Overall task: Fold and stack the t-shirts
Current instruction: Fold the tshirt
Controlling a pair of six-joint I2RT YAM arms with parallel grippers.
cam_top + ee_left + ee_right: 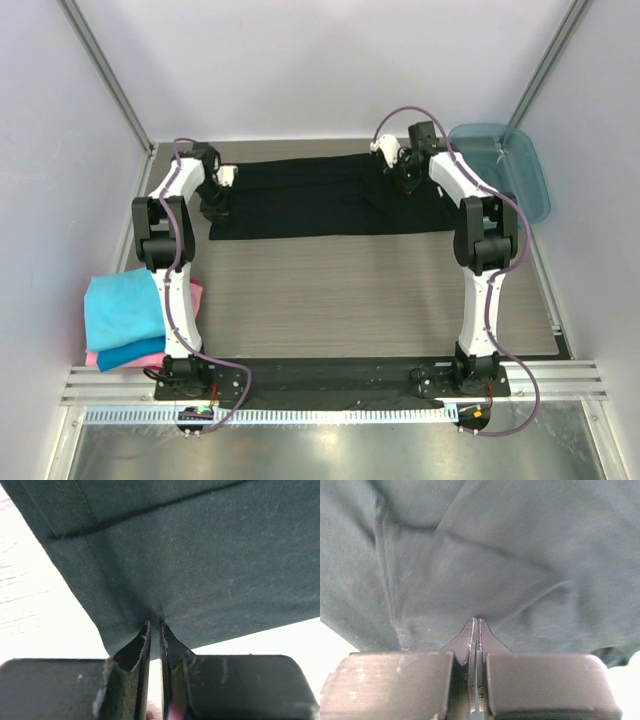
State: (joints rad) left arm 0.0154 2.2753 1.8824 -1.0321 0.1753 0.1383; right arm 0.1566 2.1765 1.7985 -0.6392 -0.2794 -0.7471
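The large black t-shirt (pixel 320 195) lies spread across the far part of the table, folded into a long band. My left gripper (pixel 217 205) is shut on its left edge; the left wrist view shows the jaws pinched on the hemmed black cloth (pixel 200 565), gripper (pixel 154 627). My right gripper (pixel 408 180) is shut, empty, just above the cloth near its right end; the right wrist view shows the jaws closed above wrinkled black fabric (pixel 485 560), gripper (pixel 477 622). A stack of folded t-shirts, turquoise (pixel 122 305) on blue (pixel 130 353) on pink (pixel 194 296), lies at the left front.
A translucent teal plastic tray (pixel 520 175) stands at the back right, beside the shirt's right end. The wood-grain table (pixel 340 290) has raised metal rails along its sides and front. White walls enclose the cell.
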